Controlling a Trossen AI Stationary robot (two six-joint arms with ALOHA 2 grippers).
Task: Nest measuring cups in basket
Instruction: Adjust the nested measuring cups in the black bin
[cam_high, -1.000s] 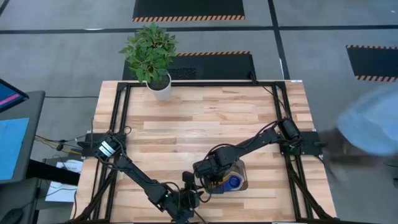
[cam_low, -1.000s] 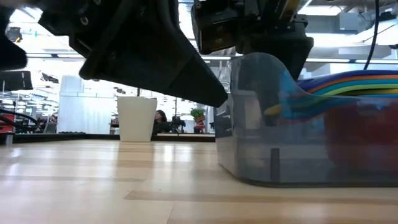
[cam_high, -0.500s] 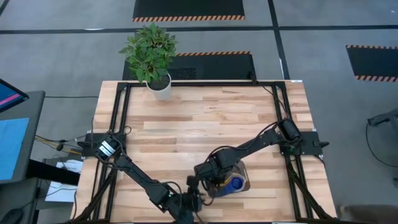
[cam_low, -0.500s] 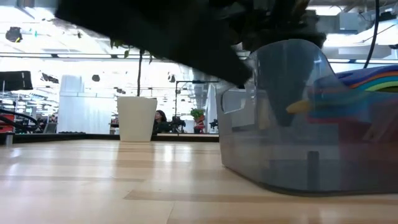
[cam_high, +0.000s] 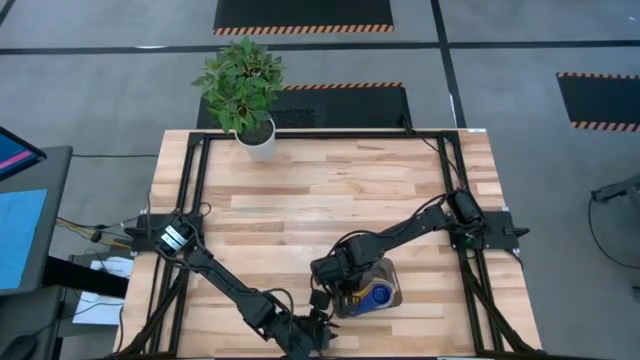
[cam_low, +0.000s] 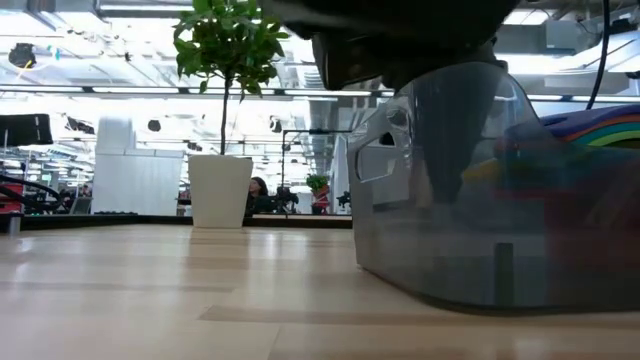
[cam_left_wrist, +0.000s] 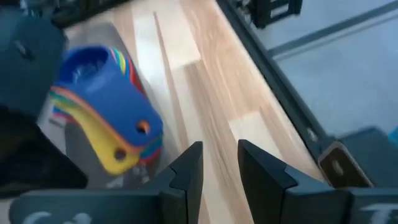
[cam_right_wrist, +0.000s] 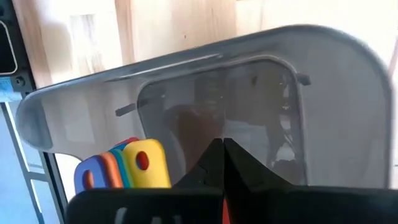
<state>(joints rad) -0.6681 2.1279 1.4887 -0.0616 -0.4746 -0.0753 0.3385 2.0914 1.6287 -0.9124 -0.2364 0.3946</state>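
Observation:
The measuring cups (cam_high: 377, 295) lie nested in the grey basket (cam_high: 391, 272) near the table's front edge, a blue one (cam_left_wrist: 99, 81) on top. Their handles (cam_right_wrist: 121, 165) fan out over the basket's near-left side. My right gripper (cam_high: 335, 272) points steeply down over the basket's left end, fingers shut (cam_right_wrist: 221, 144). My left gripper (cam_high: 320, 305) hovers just near-left of the basket. It is open with nothing between its fingers (cam_left_wrist: 221, 146), and it is clear of the cups. Through the basket's wall (cam_low: 430, 240) the low view shows the coloured cups (cam_low: 590, 130). My right gripper's shut fingertips (cam_right_wrist: 211, 155) reach down from above at the basket's left end (cam_right_wrist: 249, 112), behind its see-through wall. I cannot tell whether they pinch the wall or touch it at all. The basket rests on the table.
A white plant pot (cam_high: 257, 140) stands at the table's far edge, left of the middle. Black frame rails (cam_high: 190, 200) run along the table's left and right sides. Bare wood lies between the pot and the basket.
My left gripper has drawn back from the basket's wall toward the near edge. It has risen and tipped its fingers up, staying open. The basket has shifted a little toward the near edge. My right gripper has kept its place.

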